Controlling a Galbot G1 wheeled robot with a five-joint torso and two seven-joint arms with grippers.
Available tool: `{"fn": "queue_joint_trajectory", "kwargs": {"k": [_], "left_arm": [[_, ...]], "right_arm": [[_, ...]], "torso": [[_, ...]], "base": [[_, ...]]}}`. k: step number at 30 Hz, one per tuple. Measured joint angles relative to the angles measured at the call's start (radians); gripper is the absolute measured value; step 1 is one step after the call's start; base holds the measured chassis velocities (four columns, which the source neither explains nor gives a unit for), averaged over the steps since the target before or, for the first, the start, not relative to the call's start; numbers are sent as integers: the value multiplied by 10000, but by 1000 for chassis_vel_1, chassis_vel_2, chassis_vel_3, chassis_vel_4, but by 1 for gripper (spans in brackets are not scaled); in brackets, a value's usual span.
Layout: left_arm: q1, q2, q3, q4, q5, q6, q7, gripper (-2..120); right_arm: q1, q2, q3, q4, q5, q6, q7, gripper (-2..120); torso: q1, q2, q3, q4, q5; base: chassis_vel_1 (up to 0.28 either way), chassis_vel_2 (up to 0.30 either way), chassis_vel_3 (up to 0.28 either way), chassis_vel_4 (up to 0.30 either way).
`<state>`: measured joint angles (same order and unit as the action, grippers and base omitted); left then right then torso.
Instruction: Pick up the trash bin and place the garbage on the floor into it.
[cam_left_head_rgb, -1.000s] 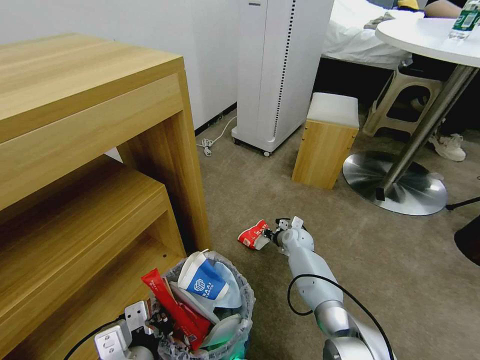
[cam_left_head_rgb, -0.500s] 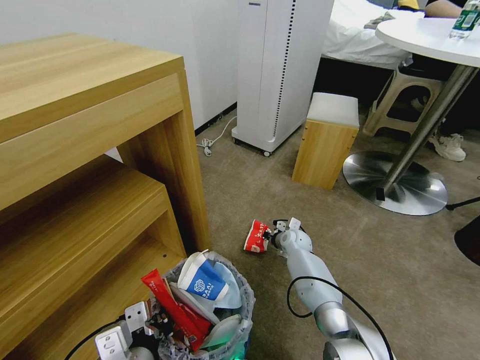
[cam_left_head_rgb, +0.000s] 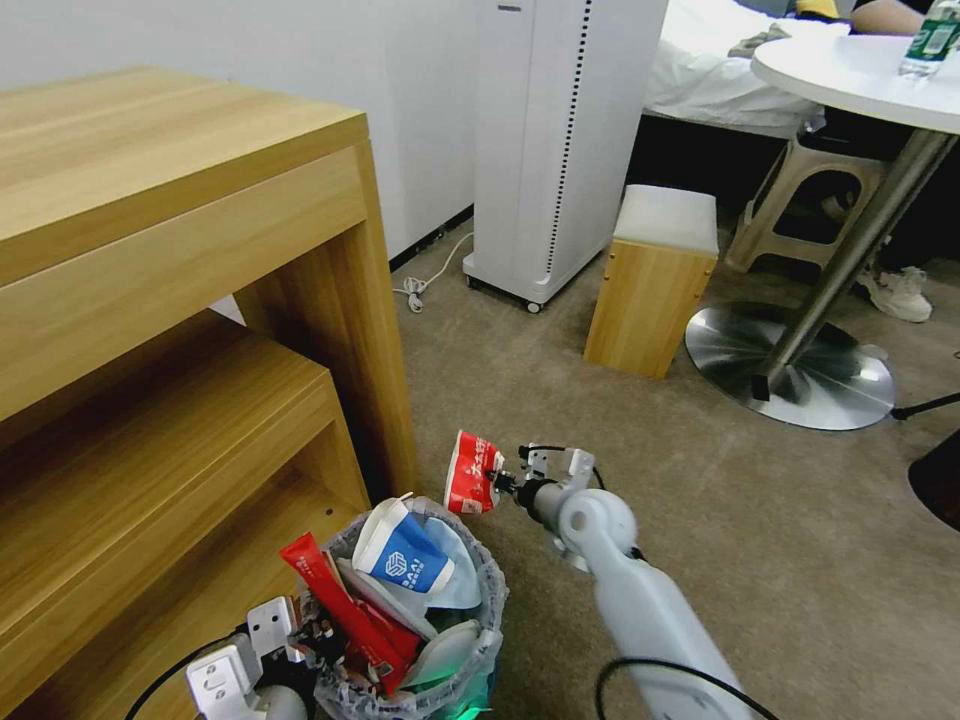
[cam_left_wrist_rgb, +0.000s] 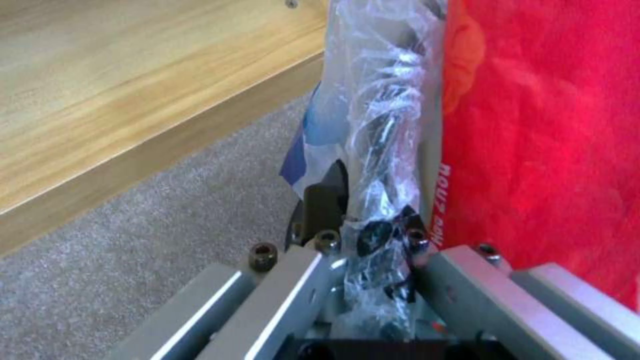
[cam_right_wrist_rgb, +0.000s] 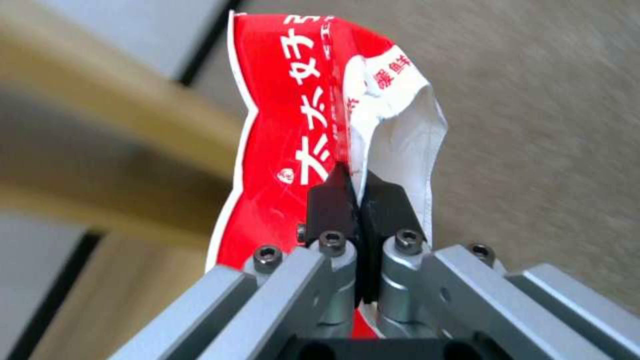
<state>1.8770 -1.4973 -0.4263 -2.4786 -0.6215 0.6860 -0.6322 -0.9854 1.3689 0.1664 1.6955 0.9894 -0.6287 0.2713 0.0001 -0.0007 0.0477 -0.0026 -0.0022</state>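
A crushed red and white paper cup (cam_left_head_rgb: 472, 473) is hanging in the air well above the beige carpet (cam_left_head_rgb: 800, 540), pinched at its torn rim between the closed black fingertips (cam_right_wrist_rgb: 331, 200) of the right gripper (cam_left_head_rgb: 500, 482). The cup is hanging just beyond the far rim of the trash bin (cam_left_head_rgb: 492, 590), near the foot of the wooden bench (cam_left_head_rgb: 180, 330). The bin, lined with a crinkled clear plastic bag (cam_left_wrist_rgb: 373, 130), is standing beside the bench's lower shelf at the near edge of the head view. It is holding a blue and white paper cup (cam_left_head_rgb: 405, 560), long red wrappers (cam_left_head_rgb: 345, 620) and a pale blue face mask (cam_left_head_rgb: 458, 580). The left gripper (cam_left_wrist_rgb: 363, 235) is holding the bin's rim on the side nearest the robot, with the plastic liner bunching between its fingers. Farther off on the carpet are standing a white tower appliance (cam_left_head_rgb: 560, 140), a small wooden stool (cam_left_head_rgb: 650, 280) and a round white table (cam_left_head_rgb: 860, 70) on a shiny metal base (cam_left_head_rgb: 790, 370).
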Motion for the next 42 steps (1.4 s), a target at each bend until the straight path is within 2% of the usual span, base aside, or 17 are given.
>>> {"fn": "queue_joint_trajectory", "kwargs": {"k": [1, 5, 6, 7, 10, 11, 14, 15, 18, 21, 23, 25, 27, 28, 32, 38, 42], "left_arm": [[0, 0, 0, 0, 0, 0, 0, 1], [-113, 1, 34, 160, -22, 0, -15, 1], [-182, -5, 120, 282, -25, 0, -17, 1], [-182, -5, 120, 282, -25, 0, -17, 1], [-255, -39, 273, 363, 8, 5, -16, 1], [-255, -39, 273, 363, 8, 5, -16, 1], [-258, -49, 278, 357, 16, 6, -16, 1], [-258, -49, 278, 357, 16, 6, -16, 1], [-214, -44, 223, 259, 13, 7, -12, 1], [-198, -35, 199, 231, 8, 7, -12, 1], [-183, -21, 152, 175, -14, 6, -10, 1], [-185, -21, 145, 173, -18, 7, -9, 1], [-199, -29, 141, 169, -21, 7, -7, 1], [-199, -29, 141, 169, -21, 7, -7, 1], [-262, -81, 187, 235, 4, 7, 0, 1], [-288, -114, 236, 277, 46, 7, 18, 1], [-288, -107, 232, 274, 45, 7, 33, 1]], "right_arm": [[0, 0, 0, 0, 0, 0, 0, 0], [-499, -466, -45, 1499, 188, 75, 13, 0], [-877, -796, -74, 2569, 219, 347, -302, 0], [-877, -796, -74, 2569, 219, 347, -302, 0], [-1274, -1334, -547, 4013, -494, 1767, -2184, 0], [-1274, -1334, -547, 4013, -494, 1767, -2184, 0], [-1225, -1511, -1142, 4048, -1448, 3050, -4252, 0], [-1225, -1511, -1142, 4048, -1448, 3050, -4252, 0], [-1109, -1553, -1473, 3252, -3009, 4380, -6760, 0], [-1107, -1577, -1532, 3078, -3345, 4587, -7338, 0], [-1164, -1716, -1544, 2718, -4233, 5060, -8976, 0], [-1192, -1778, -1490, 2666, -4454, 5161, -9383, 0], [-1290, -2082, -1261, 2599, -4963, 5458, -10445, 0], [-1290, -2082, -1261, 2599, -4963, 5458, -10445, 0], [-1632, -2961, -748, 2635, -5774, 6076, -11995, 0], [-1713, -3218, -533, 2509, -6531, 6483, -12234, 1], [-1711, -3176, -556, 2450, -6716, 6572, -12190, 13]], "torso": [[0, 0, 0, 0, 0], [-1, 0, -1, 6, 2], [0, 0, 0, 4, 4], [0, 0, 0, 4, 4], [0, 1, 0, 4, 1], [0, 1, 0, 4, 1], [0, 0, 0, 5, 0], [0, 0, 0, 5, 0], [0, 0, 1, 5, 2], [0, 0, 2, 6, 3], [0, 0, 1, 6, 2], [0, 0, 1, 5, 4], [0, 0, 2, 5, 4], [0, 0, 2, 5, 4], [0, 0, 1, 3, 2], [0, 0, 1, 4, 2], [0, 0, 1, 4, 2]], "base": [[0, 0, 0, 0], [0, 0, 0, 0], [0, 0, 0, 0], [0, 0, 0, 0], [0, 0, 0, 0], [0, 0, 0, 0], [0, 0, 0, 0], [0, 0, 0, 0], [0, 0, 0, 0], [0, 0, 0, 0], [0, 0, 0, 0], [0, 0, 0, 0], [0, 0, 0, 0], [0, 0, 0, 0], [0, 0, 0, 0], [0, 0, 0, 0], [0, 0, 0, 0]]}}
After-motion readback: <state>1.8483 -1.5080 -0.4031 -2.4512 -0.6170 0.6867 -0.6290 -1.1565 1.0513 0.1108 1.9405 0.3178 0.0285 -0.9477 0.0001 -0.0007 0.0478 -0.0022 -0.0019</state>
